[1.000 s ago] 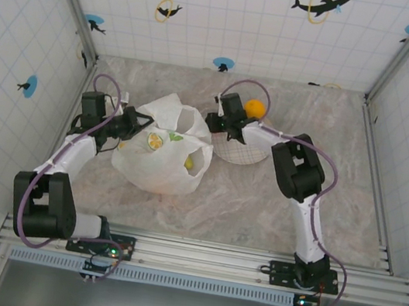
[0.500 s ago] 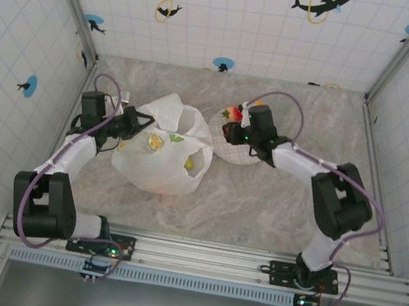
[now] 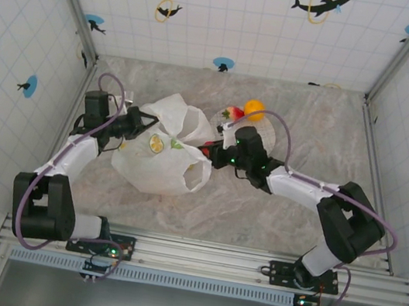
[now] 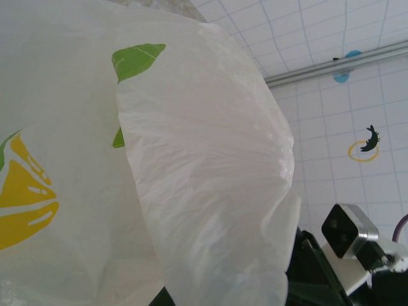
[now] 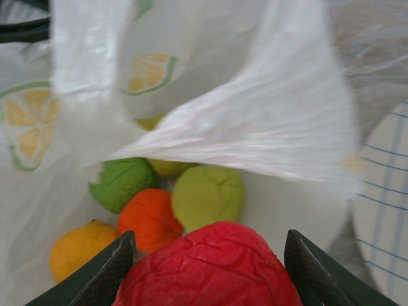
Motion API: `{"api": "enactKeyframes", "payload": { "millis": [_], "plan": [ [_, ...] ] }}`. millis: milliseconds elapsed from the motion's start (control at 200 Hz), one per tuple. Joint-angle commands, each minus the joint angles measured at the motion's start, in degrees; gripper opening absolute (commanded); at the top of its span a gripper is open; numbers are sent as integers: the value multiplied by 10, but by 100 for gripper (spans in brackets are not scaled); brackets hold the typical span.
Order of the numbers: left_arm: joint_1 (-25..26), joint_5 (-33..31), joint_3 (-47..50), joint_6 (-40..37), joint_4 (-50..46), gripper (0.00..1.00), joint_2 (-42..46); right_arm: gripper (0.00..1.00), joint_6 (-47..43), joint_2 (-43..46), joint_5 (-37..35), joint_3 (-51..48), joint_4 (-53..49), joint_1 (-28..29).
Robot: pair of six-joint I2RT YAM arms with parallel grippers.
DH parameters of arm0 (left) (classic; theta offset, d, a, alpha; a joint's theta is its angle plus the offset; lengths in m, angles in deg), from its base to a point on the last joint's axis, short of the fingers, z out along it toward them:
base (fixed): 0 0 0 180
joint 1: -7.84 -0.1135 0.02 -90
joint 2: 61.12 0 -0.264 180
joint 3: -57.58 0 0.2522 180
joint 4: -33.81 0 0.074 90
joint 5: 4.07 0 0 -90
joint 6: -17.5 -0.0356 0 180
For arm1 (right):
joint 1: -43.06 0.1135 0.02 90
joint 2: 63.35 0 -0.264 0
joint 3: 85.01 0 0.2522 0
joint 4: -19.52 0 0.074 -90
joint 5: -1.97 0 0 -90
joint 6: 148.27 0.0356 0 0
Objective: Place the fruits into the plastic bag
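Observation:
The plastic bag (image 3: 157,162) lies left of centre, white with lemon prints. My left gripper (image 3: 141,121) is shut on its left rim, and bag film (image 4: 204,166) hides the fingers in the left wrist view. My right gripper (image 3: 208,152) is at the bag's right opening, shut on a red apple (image 5: 207,280) held between both fingers (image 5: 115,261). Inside the bag lie a green round fruit (image 5: 120,182), an orange (image 5: 150,218), a yellow-green pear (image 5: 207,194) and a yellow-orange fruit (image 5: 78,247). A strawberry (image 3: 233,113) and an orange (image 3: 254,108) sit on the plate.
The round checked plate (image 3: 266,135) lies just right of the bag, partly under my right arm; its rim (image 5: 382,204) shows at the right of the right wrist view. Tiled walls close in the marble table on three sides.
My right gripper has swung from over the plate, left and nearer, to the bag's opening with the red apple in it. The left arm has barely moved.

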State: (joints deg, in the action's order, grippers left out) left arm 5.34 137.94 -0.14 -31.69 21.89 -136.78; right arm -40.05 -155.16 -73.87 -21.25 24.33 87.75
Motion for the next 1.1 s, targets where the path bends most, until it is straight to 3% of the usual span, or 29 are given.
{"api": "enactKeyframes", "payload": {
  "millis": [0, 145, 575, 1096],
  "plan": [
    [9, -2, -2, -1, 4, 0, 12, 53, -11, 33, 7, -18, 35, 27],
    [18, 2, -4, -4, 4, 0, 15, 53, -11, 16, -2, -10, 44, 54],
    [32, 21, -5, 2, 18, 0, 23, 53, 64, -156, -46, 102, 163, 84],
    [34, 24, -2, 17, 36, 0, 30, 55, 204, -303, -204, 210, 280, 109]
  ]
}}
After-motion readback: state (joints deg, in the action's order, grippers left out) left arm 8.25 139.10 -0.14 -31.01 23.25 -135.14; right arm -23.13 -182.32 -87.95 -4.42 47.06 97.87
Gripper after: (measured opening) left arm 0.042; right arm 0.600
